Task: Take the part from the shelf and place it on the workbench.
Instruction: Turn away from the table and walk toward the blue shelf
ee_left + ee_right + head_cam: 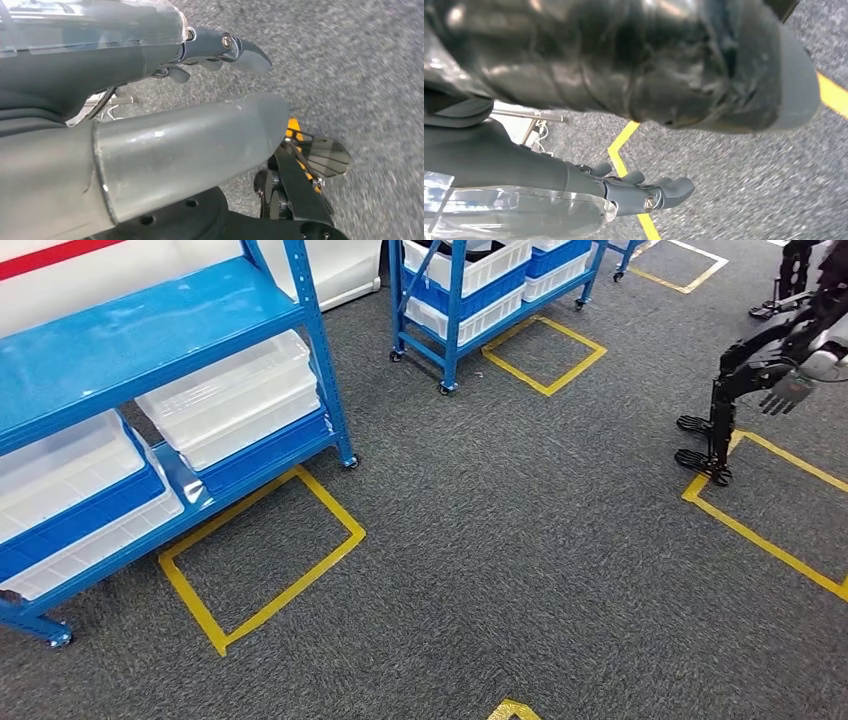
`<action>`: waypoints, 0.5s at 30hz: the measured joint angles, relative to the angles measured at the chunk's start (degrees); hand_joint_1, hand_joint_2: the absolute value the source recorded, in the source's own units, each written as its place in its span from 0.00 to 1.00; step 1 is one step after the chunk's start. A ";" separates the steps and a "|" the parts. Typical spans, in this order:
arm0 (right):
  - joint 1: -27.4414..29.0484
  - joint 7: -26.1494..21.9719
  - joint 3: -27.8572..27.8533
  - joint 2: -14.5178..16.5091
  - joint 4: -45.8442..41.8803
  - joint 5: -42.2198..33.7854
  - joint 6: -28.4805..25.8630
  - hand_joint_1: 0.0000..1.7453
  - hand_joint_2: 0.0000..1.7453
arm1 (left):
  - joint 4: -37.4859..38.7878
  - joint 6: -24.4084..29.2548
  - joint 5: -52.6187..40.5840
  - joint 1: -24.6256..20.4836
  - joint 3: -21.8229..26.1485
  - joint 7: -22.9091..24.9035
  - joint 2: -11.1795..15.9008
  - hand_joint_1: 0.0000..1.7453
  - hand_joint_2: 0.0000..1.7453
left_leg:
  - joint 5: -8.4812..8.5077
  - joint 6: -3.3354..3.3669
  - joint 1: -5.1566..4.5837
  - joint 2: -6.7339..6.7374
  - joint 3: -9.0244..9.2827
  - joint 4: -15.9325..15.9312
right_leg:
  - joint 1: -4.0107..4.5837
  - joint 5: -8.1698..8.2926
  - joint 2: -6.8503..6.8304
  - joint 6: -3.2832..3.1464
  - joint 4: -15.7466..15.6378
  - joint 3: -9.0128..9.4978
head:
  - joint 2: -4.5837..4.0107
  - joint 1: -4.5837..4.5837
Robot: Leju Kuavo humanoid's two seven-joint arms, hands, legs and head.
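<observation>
A blue shelf (150, 330) stands at the left of the head view. Its lower levels carry clear and white bins (235, 390) on blue trays. I cannot make out any part inside them. In the left wrist view my left hand (165, 65) hangs over grey carpet, its thick thumb (200, 140) apart from the dark fingers (245, 52), with nothing between them. My right hand (589, 185) in the right wrist view hangs the same way, fingers (659, 192) loosely extended and holding nothing.
A second blue shelf on castors (455, 300) with white bins stands at the back. Another dark humanoid robot (770, 370) stands at the right edge. Yellow tape squares (270, 550) mark the grey carpet, which lies open in the middle.
</observation>
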 joint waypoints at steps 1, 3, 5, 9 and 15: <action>-0.02 -0.01 0.00 0.00 0.00 0.00 0.16 0.00 0.00 | 0.00 -0.04 -0.01 0.20 0.00 -0.10 0.03 0.00 0.00 | 2.00 0.03 0.01 0.75 2.10 -3.77 | -0.02 -0.19 -0.64 0.14 0.11 0.14 | 0.00 -0.01; -0.02 -0.05 0.00 -0.02 0.01 0.00 0.32 0.00 0.00 | 0.00 -0.10 -0.01 0.40 -0.01 -0.28 0.07 0.00 0.00 | 4.61 0.56 -0.22 2.99 6.04 -11.04 | 0.16 -0.66 -1.76 0.66 0.41 0.44 | 0.00 0.00; -0.08 -0.05 0.00 -0.05 0.01 0.00 0.34 0.00 0.00 | 0.00 -0.12 -0.02 0.50 -0.03 -0.39 0.09 0.00 0.00 | 5.05 1.24 -0.56 3.75 7.21 -13.52 | 0.38 -0.98 -2.71 1.30 0.60 0.70 | 0.00 0.01; -0.44 -0.05 0.00 -0.13 -0.02 0.10 0.34 0.00 0.00 | 0.00 -0.12 -0.05 0.76 -0.05 -0.45 0.15 0.00 0.00 | 5.72 2.67 -0.25 1.47 7.24 -14.21 | 0.01 -2.74 -1.30 2.65 2.35 0.52 | 0.00 0.03; -0.11 -0.03 0.02 -0.19 0.00 0.12 0.34 0.00 0.00 | 0.00 -0.12 -0.14 0.79 -0.11 -0.47 0.13 0.00 0.00 | 6.12 3.30 -0.30 -2.50 6.99 -14.17 | -0.24 -7.35 3.15 3.12 15.43 -6.02 | 0.00 0.05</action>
